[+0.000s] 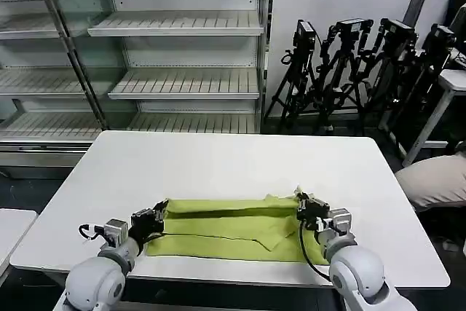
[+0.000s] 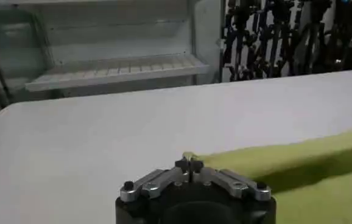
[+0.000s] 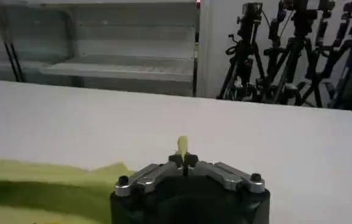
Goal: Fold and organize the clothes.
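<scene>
The lime T-shirt [image 1: 233, 227] lies folded into a long band across the near part of the white table [image 1: 233, 165]. The left gripper [image 1: 159, 214] pinches its far left corner, fingers pressed together on the cloth. The right gripper [image 1: 301, 205] pinches the far right corner likewise, a bit of fabric poking up between its closed fingertips.

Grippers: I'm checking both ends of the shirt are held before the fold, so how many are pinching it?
2. The left gripper is shut on the T-shirt's left end; the right gripper is shut on its right end, fabric poking between its fingertips.
</scene>
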